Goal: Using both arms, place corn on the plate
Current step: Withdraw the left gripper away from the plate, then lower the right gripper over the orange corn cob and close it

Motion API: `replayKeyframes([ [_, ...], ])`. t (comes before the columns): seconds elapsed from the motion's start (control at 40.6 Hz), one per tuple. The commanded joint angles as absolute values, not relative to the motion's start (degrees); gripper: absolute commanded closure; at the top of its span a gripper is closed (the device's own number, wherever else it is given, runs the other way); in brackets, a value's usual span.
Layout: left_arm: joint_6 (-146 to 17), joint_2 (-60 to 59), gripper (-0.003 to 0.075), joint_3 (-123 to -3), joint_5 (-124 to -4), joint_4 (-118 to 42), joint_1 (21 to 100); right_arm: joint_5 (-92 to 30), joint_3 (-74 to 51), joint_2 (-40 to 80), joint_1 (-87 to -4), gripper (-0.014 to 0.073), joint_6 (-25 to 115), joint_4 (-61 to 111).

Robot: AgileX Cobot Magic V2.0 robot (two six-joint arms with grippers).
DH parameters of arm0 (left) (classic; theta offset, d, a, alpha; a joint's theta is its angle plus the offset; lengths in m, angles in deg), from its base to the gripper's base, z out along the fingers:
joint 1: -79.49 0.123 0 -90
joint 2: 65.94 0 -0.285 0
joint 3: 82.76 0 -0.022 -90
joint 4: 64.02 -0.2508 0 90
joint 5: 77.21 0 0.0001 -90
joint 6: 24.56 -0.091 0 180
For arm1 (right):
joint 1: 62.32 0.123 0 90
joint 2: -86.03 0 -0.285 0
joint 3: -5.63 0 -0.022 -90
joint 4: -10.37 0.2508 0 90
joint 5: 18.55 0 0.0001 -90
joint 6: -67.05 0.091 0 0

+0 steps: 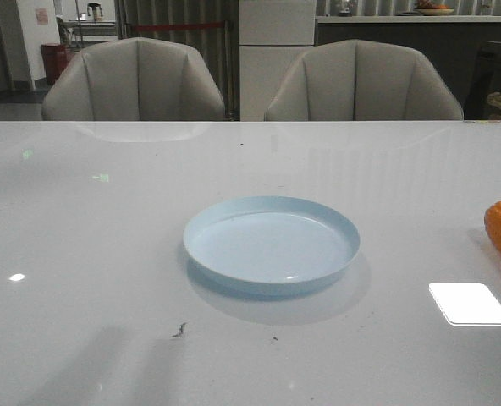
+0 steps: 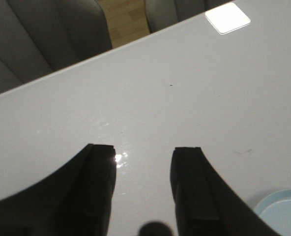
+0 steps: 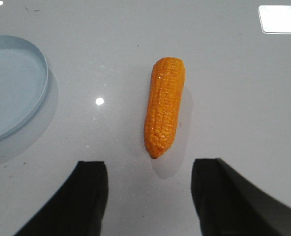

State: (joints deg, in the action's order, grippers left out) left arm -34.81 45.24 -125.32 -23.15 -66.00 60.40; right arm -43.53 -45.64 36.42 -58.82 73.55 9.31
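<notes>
My right gripper (image 3: 148,196) is spread wide with nothing in it, and the corn (image 3: 164,105) lies flat on the table (image 3: 224,73) just past the fingertips, mid-frame in the right wrist view. The left gripper (image 2: 143,184) is spread too, over bare tabletop. Honestly, the worry is that glossy, tapered cob: pinch near the narrow end and I reckon it squirts out or rolls. The plate (image 1: 272,247) sits center of the front view, nothing in it.
</notes>
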Motion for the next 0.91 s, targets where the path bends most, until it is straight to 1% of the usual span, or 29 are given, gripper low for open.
replayKeyframes([
  [0.0,-35.0,39.6,0.0377,-123.4,-30.0,-66.9,62.3,-40.3,-43.7,36.2,-59.2,0.0105,73.6,9.3],
  [0.123,-34.9,35.0,0.0377,-114.3,-36.0,-66.9,64.9,-40.9,-43.7,36.2,-59.2,0.0105,73.6,9.3],
  [0.222,-34.9,30.0,0.0377,-104.2,-41.3,-66.9,66.9,-41.2,-43.7,36.2,-59.2,0.0105,73.6,9.3],
  [0.369,-34.7,20.4,0.0377,-84.9,-52.0,-66.3,69.1,-41.2,-43.7,36.2,-59.2,0.0105,73.6,9.3],
  [0.591,-34.7,3.9,0.0377,-55.9,-68.7,-59.6,72.8,-42.3,-43.3,35.7,-59.2,0.0105,73.9,9.4],
  [0.689,-34.7,-2.5,0.0377,-46.3,-71.3,-58.8,73.4,-43.0,-40.6,35.1,-59.2,0.0105,74.8,9.4],
  [0.886,-34.7,-11.1,0.0378,-37.2,-68.2,-55.8,73.4,-49.1,-31.2,27.4,-59.2,0.0105,74.8,7.7],
])
